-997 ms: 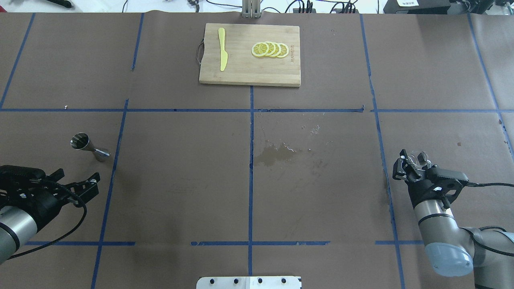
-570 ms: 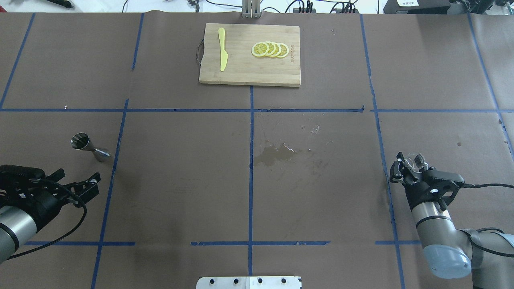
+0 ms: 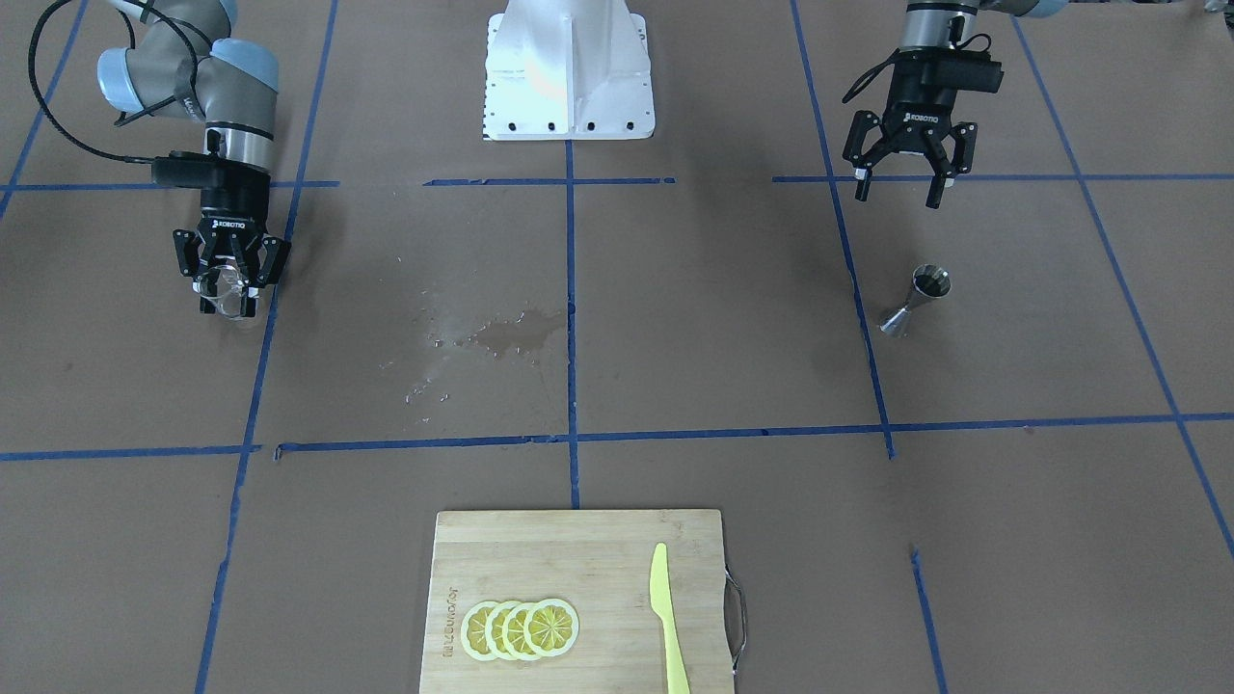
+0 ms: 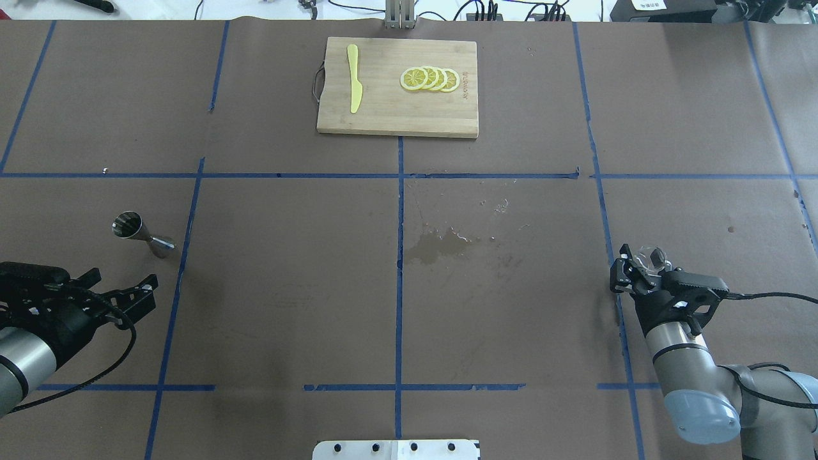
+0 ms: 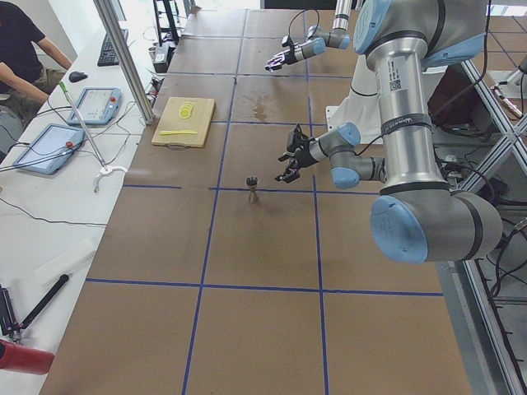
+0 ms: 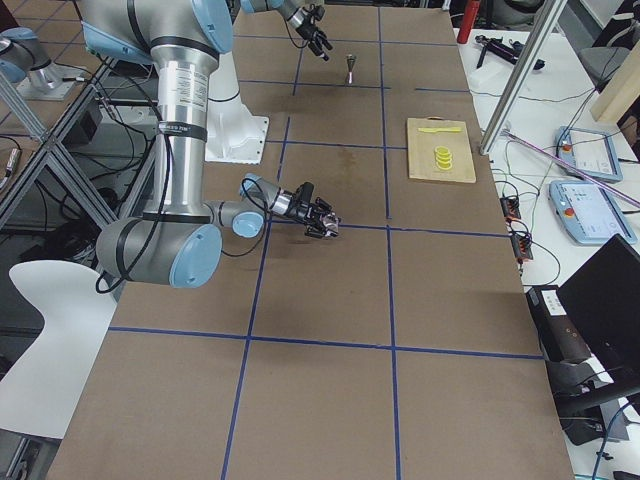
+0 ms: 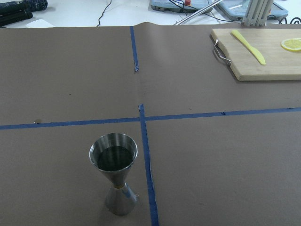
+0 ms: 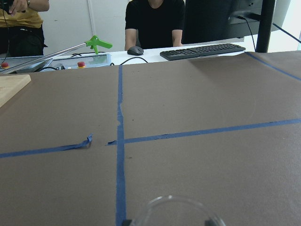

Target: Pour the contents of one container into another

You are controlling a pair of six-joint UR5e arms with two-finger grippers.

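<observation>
Overhead exterior: right gripper [image 4: 641, 264] pinching clear glass cup [image 4: 654, 255]. Left gripper [image 4: 124, 282] spread wide; jigger [image 4: 144, 234] upright on bench [image 4: 287, 287], just beyond its fingertips.

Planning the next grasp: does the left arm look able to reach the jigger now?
Likely yes: the left gripper is open and empty, the jigger stands upright nearby, nothing between them.

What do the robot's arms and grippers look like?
The left arm and right arm are silver-grey tubes with pale blue joint caps. The left gripper and right gripper are black, two-fingered, lettered ROBOTIQ in white, with black cables.
</observation>
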